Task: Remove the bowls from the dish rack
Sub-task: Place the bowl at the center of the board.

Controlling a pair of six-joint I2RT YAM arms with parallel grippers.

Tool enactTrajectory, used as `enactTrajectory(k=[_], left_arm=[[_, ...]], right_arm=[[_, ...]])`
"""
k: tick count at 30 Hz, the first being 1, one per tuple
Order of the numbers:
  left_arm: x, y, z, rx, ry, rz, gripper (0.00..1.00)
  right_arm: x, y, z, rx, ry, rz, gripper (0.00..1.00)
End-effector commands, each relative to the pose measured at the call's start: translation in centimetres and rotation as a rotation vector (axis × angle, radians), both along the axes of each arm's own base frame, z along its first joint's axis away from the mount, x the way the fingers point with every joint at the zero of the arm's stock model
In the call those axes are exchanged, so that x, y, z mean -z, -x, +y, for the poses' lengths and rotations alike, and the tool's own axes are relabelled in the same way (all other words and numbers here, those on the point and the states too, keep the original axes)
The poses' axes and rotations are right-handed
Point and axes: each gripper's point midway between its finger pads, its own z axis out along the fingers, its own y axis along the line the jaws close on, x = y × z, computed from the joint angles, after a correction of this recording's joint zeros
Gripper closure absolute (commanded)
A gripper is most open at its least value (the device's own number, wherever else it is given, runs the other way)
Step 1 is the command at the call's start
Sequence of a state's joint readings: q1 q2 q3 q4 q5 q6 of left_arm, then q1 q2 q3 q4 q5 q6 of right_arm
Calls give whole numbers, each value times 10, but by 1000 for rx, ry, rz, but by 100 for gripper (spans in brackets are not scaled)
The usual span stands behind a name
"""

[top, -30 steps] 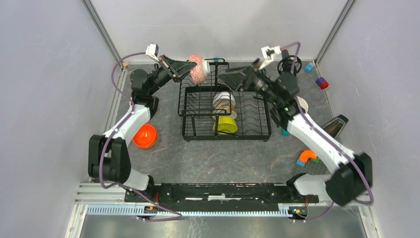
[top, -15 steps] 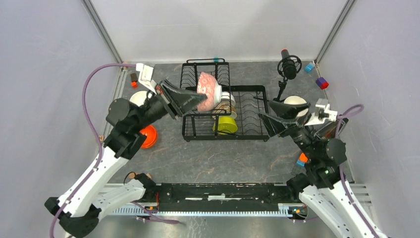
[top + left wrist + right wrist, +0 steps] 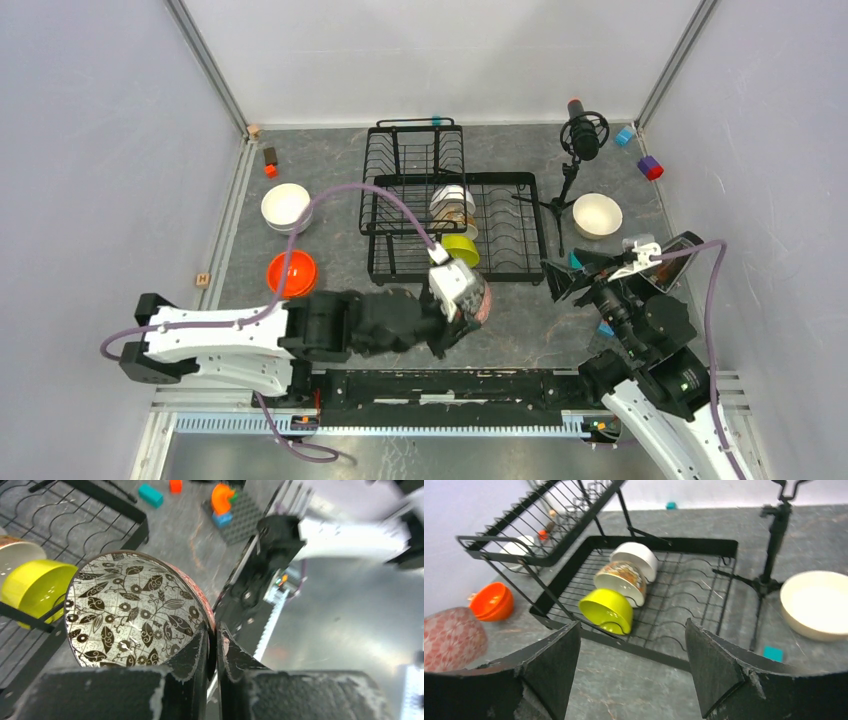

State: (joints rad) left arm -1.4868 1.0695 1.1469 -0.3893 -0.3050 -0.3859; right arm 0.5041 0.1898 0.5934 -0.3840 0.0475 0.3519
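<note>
While the left gripper (image 3: 212,647) was pressed together on the rim of a round bowl with a pink-speckled outside and a dark leaf-patterned inside (image 3: 132,610), pinching it outside the large black wire dish rack (image 3: 651,653), the right gripper (image 3: 631,665) stood spread wide with nothing between its fingers. Just ahead of the right gripper, the rack's lower tray held a lime green bowl (image 3: 606,609), a white bowl with a patterned outside (image 3: 621,577) and a plain white bowl (image 3: 636,557) on edge in a row, the green one nearest. A cream bowl (image 3: 819,602) rested on the grey tabletop (image 3: 340,265) ahead to that gripper's right, and a bright orange bowl (image 3: 491,601) sat ahead to its left.
</note>
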Motion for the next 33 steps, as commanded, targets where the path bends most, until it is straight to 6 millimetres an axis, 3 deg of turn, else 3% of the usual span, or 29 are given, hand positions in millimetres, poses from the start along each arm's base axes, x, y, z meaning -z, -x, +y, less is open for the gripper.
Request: enactTrajectory(k=[1, 6, 11, 14, 20, 25, 29, 33], left_arm=[[0, -14, 16, -118, -141, -243, 98], [49, -3, 18, -74, -364, -352, 98], [93, 13, 17, 29, -475, -434, 98], [116, 25, 21, 106, -501, -417, 98], [140, 58, 23, 299, -435, -385, 98], [162, 57, 27, 351, -492, -452, 98], [183, 56, 32, 420, -577, -519, 98], [197, 53, 31, 455, -593, -594, 98]], right_arm=[[37, 1, -21, 87, 106, 78, 19], [50, 5, -16, 46, 152, 111, 17], [79, 5, -2, -56, 274, 220, 16], [86, 12, 8, -135, 312, 282, 16], [87, 27, 43, -342, 240, 287, 16], [107, 30, 57, -428, 263, 352, 17], [117, 40, 78, -553, 234, 408, 24], [136, 39, 77, -557, 336, 466, 28]])
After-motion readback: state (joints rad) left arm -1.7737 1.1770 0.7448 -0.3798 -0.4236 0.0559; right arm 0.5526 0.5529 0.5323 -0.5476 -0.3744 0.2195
